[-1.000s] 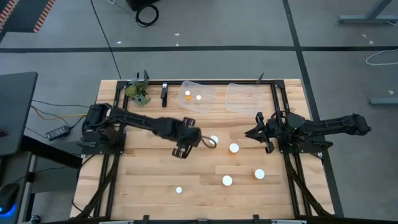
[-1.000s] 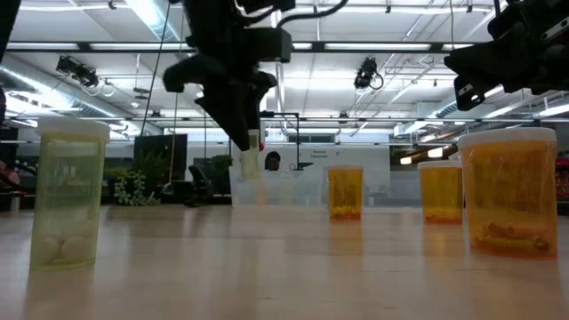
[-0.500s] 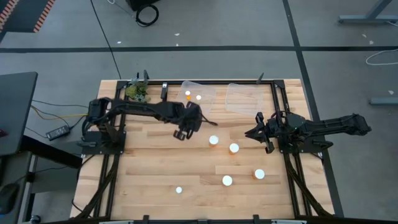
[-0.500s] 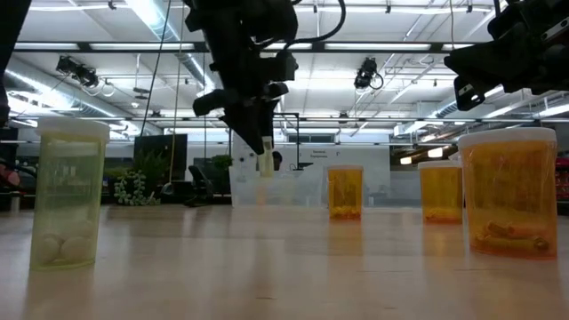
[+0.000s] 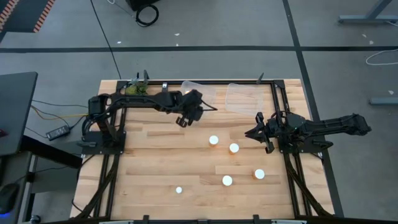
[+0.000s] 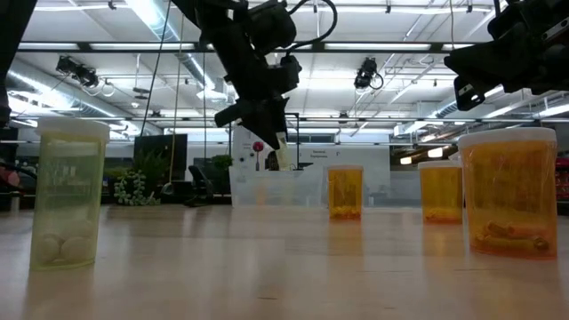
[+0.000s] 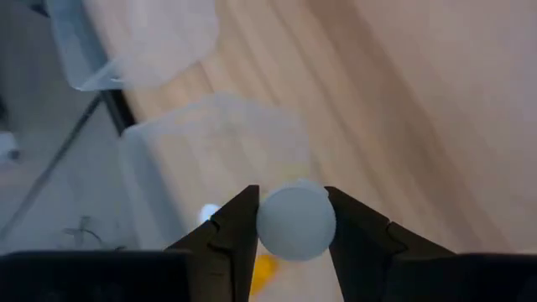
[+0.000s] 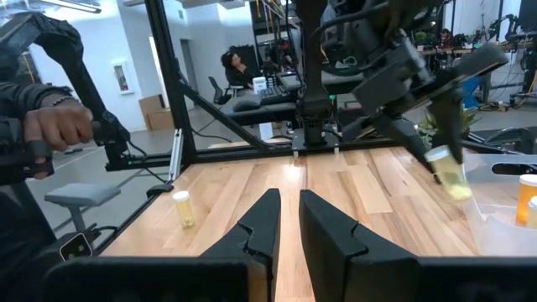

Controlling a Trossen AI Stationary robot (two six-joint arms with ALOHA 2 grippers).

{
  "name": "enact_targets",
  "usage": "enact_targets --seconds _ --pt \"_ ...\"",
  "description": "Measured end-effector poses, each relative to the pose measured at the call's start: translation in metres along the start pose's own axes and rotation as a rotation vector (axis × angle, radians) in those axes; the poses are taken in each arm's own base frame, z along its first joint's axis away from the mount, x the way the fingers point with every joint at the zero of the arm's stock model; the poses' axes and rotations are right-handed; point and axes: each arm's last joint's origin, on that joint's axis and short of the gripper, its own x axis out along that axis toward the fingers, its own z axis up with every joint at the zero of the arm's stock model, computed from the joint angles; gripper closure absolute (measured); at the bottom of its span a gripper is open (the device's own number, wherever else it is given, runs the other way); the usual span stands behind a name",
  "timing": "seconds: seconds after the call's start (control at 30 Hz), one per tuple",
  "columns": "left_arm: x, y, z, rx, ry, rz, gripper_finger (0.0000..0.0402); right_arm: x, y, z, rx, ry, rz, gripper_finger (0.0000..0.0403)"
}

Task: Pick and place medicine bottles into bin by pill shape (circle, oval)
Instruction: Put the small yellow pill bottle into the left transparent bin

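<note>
Carried rearward, left hand [image 5: 184, 117] clamps a round-capped bottle [image 7: 295, 221] above the clear bin [image 5: 208, 98].

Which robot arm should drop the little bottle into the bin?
Left. The left gripper already holds the small bottle over the left clear bin. The right gripper waits empty, farther away.

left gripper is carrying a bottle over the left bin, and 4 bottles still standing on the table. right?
Not quite: five bottles stand on the table, not four. The high view shows white caps at and a tiny one at. The rest holds: the left gripper carries a bottle at the left bin.
</note>
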Motion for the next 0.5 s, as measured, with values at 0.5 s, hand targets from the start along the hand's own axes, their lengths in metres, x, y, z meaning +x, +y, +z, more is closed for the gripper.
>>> enact_targets --seconds 0.5 --pt "0.01 0.051 -0.046 -0.049 -0.039 0.182 0.0268 0.0 0.0 0.0 0.0 0.001 0.0 0.0349"
